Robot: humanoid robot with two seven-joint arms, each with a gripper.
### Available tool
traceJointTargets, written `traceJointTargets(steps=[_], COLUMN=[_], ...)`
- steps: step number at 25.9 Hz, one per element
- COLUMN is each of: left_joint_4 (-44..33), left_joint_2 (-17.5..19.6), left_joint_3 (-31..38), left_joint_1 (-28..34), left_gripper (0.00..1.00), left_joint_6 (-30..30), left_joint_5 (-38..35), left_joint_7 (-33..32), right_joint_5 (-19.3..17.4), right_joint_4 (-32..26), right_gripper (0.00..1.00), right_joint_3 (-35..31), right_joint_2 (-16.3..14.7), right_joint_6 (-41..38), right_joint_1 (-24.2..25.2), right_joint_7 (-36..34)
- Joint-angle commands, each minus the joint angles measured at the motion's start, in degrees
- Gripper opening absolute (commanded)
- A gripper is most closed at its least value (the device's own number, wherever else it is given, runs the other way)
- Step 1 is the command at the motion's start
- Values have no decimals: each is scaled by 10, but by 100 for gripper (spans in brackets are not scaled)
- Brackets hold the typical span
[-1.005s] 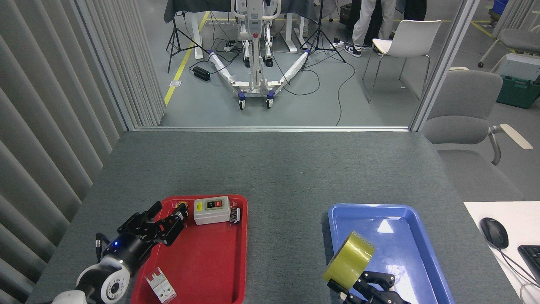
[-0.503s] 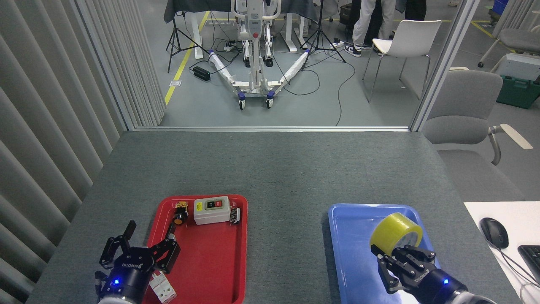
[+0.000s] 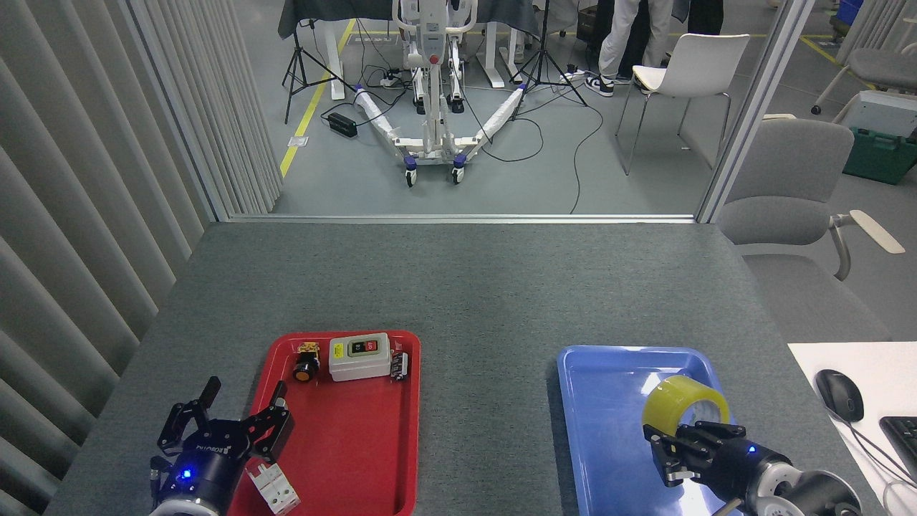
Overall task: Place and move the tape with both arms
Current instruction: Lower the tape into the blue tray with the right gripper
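Lower right of the head view, the right gripper (image 3: 686, 446) is closed on the tape (image 3: 685, 411), holding the roll on edge over the blue tray (image 3: 609, 423), seemingly ready to set it down. Lower left, the left gripper (image 3: 223, 423) hangs spread and empty beside the red tray (image 3: 344, 459).

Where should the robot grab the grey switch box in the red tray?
Probably from above, pinching the switch box across its long front and back sides. It lies flat in the red tray, with small parts crowding both ends.
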Motion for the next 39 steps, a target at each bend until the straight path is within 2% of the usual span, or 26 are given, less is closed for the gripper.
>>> traceJointTargets(steps=[1,2,4,6,13,17,25,28,33,36,37,39], left_joint_4=[1,1,1,2,6,19,20,16,16,24,29,38], left_joint_2=[5,5,4,3,7,6,22,29,47,54,49,25], left_joint_3=[-1,-1,-2,-2,-1,-1,0,2,1,4,6,9], left_joint_1=[-7,-7,-7,-7,-7,-9,-16,-30,-44,-43,-43,-43], left_gripper=[99,99,99,99,99,99,99,99,99,99,99,99], left_joint_6=[-3,-3,-2,-2,-2,-2,6,0,-5,-8,-8,-8], left_joint_5=[7,9,12,12,15,15,36,36,39,40,40,39], left_joint_7=[0,0,0,0,0,0,-1,-1,-1,1,2,2], right_joint_5=[-8,-8,-2,-2,-10,-11,-8,-2,8,18,19,19], right_joint_4=[1,1,1,7,31,44,53,61,68,68,68,68], right_gripper=[0,0,0,0,0,0,0,13,24,49,60,92], right_joint_3=[4,11,30,40,55,81,102,103,103,103,103,103], right_joint_2=[12,19,23,24,25,25,25,25,30,35,35,35], right_joint_6=[14,29,75,104,116,162,167,171,179,193,197,198], right_joint_1=[-18,-25,-35,-49,-75,-101,-106,-106,-106,-106,-106,-106], right_joint_7=[106,144,177,173,190,198,197,193,191,191,191,190])
